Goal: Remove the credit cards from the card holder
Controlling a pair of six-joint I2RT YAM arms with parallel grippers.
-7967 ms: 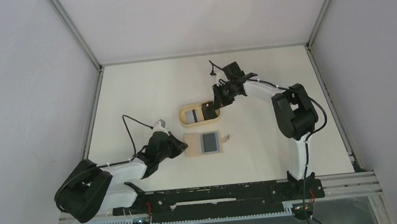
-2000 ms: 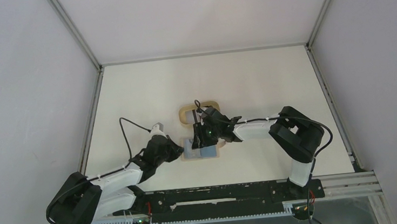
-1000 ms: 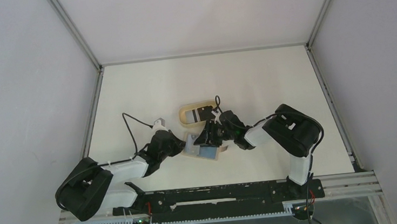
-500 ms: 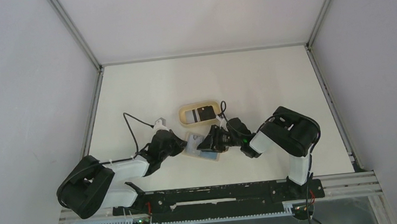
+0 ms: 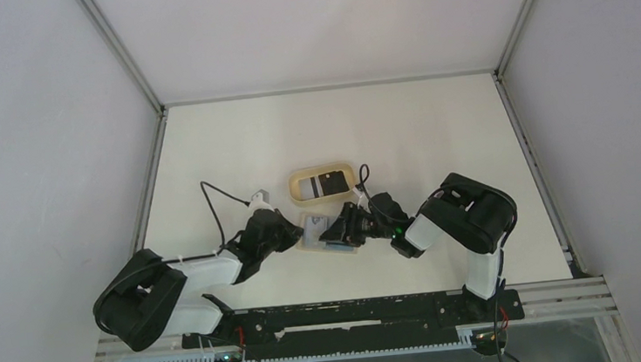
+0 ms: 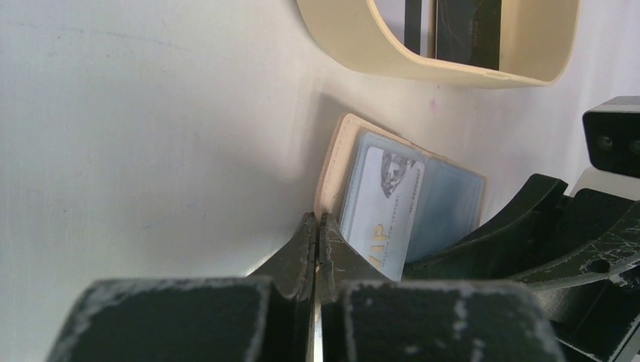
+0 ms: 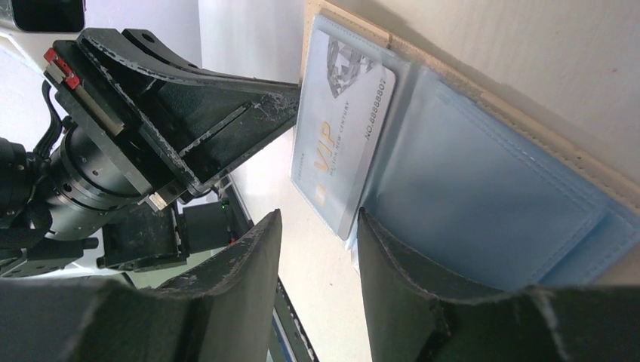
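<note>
The tan card holder lies open in front of the tray, its grey-blue inside showing. A pale "VIP" credit card sticks partway out of its pocket, also seen in the left wrist view. My left gripper is shut on the holder's tan left edge, jaws pinched together. My right gripper is open. One finger rests over the blue inside, and the card's free corner sits by the gap. A black card lies in the tray.
The beige oval tray stands just behind the holder, with a black card and a pale card in it. Both arms meet closely at the holder. Cage posts and walls ring the white table.
My right gripper has come from the tray down to the holder and settled low at its right side. The holder shifted and tilted a little. My left gripper stays on its left edge.
</note>
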